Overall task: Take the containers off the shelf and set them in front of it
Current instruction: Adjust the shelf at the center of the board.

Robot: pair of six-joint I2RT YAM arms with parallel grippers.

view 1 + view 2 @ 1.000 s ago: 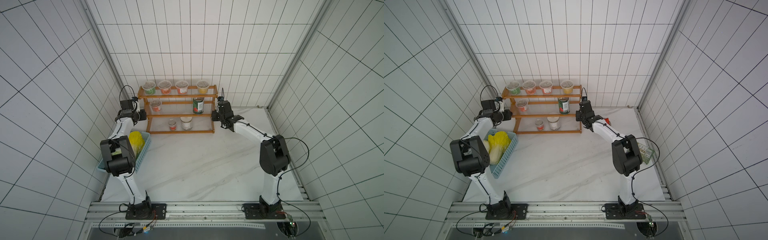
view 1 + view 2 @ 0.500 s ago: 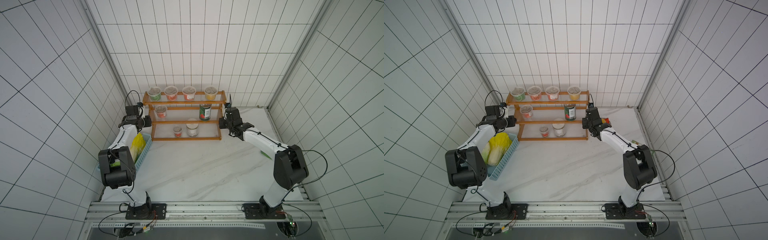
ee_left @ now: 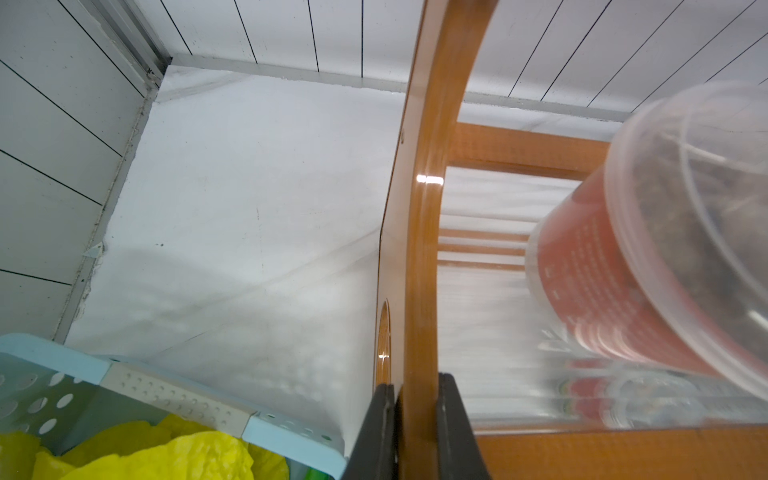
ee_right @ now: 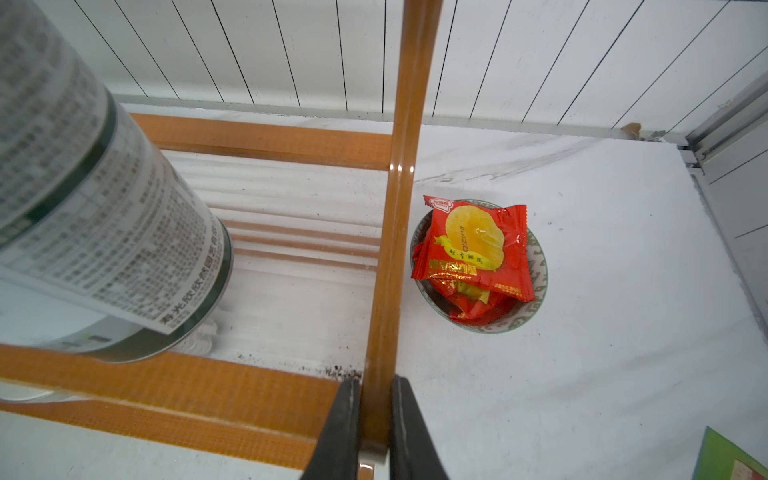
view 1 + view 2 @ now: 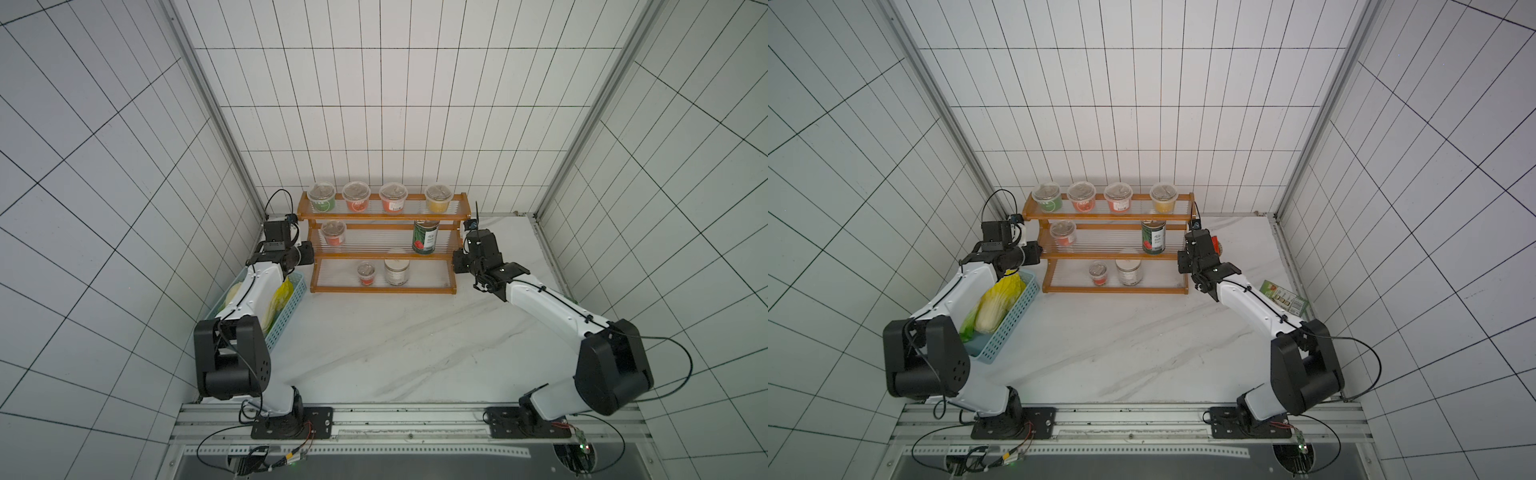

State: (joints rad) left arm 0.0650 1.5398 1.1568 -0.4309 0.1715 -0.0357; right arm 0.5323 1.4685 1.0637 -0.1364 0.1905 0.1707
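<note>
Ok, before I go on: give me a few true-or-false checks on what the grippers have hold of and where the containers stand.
1. The left gripper is clamped on a side panel of the shelf. True.
2. The right gripper holds the tin can. False: it is shut on the shelf's other side panel; the can stands free on the middle tier.
3. The yellow cup sits on the top tier. True.
4. The white-lidded jar stands in front of the shelf. False: it is on the bottom tier.
5. A bowl with a red snack packet sits beside the shelf, on the right gripper's side. True.
</note>
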